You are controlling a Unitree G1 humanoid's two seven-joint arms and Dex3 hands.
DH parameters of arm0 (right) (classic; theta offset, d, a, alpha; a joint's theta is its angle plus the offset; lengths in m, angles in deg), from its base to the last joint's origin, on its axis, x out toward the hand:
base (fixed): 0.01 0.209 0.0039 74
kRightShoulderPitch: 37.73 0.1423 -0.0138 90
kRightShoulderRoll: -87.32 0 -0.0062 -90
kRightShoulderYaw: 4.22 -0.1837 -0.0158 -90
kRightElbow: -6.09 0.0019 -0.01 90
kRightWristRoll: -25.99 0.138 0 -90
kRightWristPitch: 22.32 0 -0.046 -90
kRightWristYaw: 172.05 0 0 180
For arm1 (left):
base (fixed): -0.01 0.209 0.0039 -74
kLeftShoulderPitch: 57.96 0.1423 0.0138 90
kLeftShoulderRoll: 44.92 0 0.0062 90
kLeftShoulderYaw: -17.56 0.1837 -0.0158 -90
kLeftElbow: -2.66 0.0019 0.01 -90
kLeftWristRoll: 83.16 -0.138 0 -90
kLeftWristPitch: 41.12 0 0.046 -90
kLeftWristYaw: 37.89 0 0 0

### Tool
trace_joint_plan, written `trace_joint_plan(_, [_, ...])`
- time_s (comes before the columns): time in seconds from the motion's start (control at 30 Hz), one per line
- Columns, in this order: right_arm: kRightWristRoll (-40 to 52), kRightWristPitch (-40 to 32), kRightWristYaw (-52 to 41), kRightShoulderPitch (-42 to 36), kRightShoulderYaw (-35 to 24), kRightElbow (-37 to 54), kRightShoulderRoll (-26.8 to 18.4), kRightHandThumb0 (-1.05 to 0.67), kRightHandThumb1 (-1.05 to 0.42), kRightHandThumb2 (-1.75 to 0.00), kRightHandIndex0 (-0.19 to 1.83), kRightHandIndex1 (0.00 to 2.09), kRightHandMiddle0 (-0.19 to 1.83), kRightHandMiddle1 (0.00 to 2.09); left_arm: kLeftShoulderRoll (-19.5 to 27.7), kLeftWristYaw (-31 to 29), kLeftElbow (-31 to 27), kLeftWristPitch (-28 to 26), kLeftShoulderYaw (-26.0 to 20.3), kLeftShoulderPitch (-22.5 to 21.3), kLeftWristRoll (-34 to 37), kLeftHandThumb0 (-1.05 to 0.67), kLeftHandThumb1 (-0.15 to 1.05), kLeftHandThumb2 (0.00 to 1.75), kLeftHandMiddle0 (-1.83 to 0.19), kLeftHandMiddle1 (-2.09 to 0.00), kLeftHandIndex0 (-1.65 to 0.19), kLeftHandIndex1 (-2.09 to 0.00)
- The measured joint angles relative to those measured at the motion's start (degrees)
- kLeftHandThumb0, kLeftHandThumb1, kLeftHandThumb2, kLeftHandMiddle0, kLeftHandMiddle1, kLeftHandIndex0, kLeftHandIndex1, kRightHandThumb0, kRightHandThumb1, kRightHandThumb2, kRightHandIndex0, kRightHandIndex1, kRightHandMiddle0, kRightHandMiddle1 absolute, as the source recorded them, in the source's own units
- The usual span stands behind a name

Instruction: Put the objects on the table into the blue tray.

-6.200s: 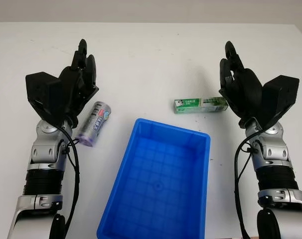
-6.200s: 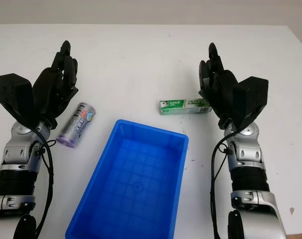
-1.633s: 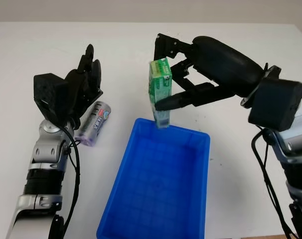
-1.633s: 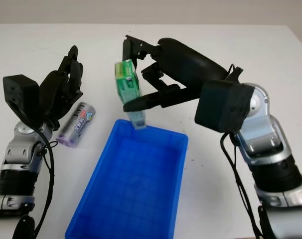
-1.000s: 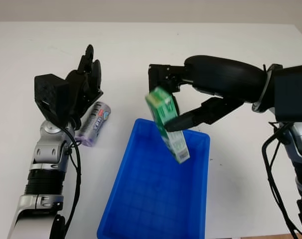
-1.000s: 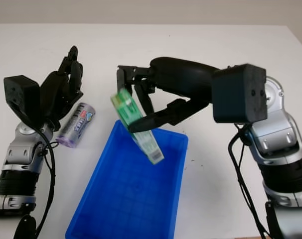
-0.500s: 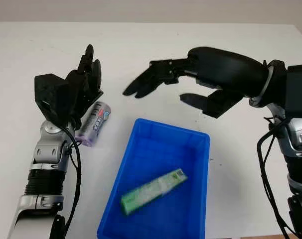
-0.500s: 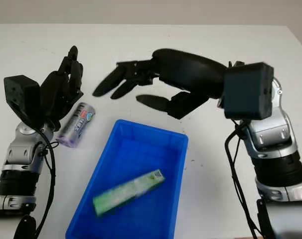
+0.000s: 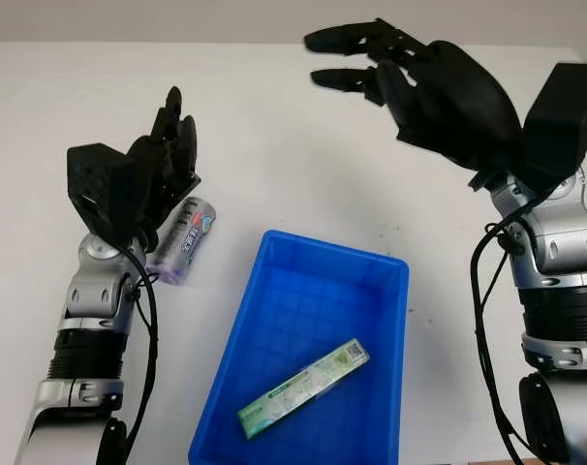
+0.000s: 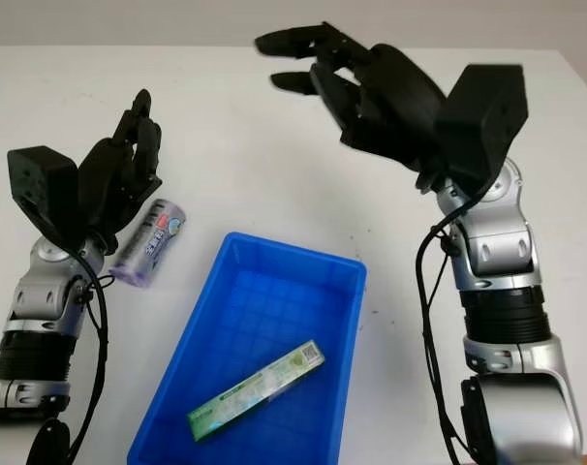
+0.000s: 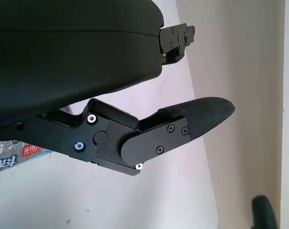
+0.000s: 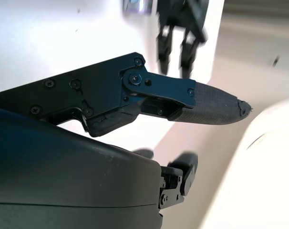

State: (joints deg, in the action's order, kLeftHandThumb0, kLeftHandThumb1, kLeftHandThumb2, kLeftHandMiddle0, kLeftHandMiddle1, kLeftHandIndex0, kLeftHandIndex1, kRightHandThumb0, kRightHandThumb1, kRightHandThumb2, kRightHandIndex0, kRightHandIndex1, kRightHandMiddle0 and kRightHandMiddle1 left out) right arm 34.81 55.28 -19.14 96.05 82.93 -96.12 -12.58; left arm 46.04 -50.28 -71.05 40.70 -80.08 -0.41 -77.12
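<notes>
A green toothpaste box (image 9: 304,388) lies diagonally on the floor of the blue tray (image 9: 272,254), toward its near end. A purple and silver cylindrical packet (image 9: 184,239) rests on the white table left of the tray. My left hand (image 9: 168,136) is open, held upright just above and left of that packet, whose label edge (image 11: 11,155) appears in the left wrist view. My right hand (image 9: 356,58) is open and raised high over the far side of the table, well beyond the tray.
The white table (image 9: 264,126) stretches back to a far edge along a beige wall. Bare table lies right of the tray, under my right forearm (image 9: 555,291).
My right hand let the green box go; the box fell into the tray and settled there. The hand then lifted and swung back toward the far right. The left hand stayed still.
</notes>
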Motion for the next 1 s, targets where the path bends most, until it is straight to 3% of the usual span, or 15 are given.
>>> trace_joint_plan(0.2, [-1.68, 1.18, 3.68, -0.10, -0.99, -9.31, 0.96, -0.83, -1.05, -0.64, -0.18, 0.00, -0.19, 0.03, 0.19, -0.43, -1.06, -0.75, -0.34, 0.44, 0.63, -0.75, 1.05, 0.77, 0.19, 0.00, 0.19, 0.00])
trace_joint_plan(0.57, [-4.63, 7.30, 12.95, -6.68, -1.35, -10.02, 6.71, -0.87, -1.05, -0.76, -0.19, 0.00, -0.19, 0.00, 0.27, -0.45, -1.29, -1.03, -0.34, 0.45, 0.74, -0.75, 1.05, 0.78, 0.19, 0.00, 0.19, 0.00])
trace_joint_plan(1.0, [-3.83, 9.57, 13.08, -9.39, -2.79, -10.32, 7.30, -0.85, -1.05, -0.74, -0.19, 0.00, -0.19, 0.00, 0.57, -0.71, -1.29, -1.30, -0.48, 0.44, 0.96, -0.75, 1.05, 0.78, 0.19, 0.00, 0.19, 0.00])
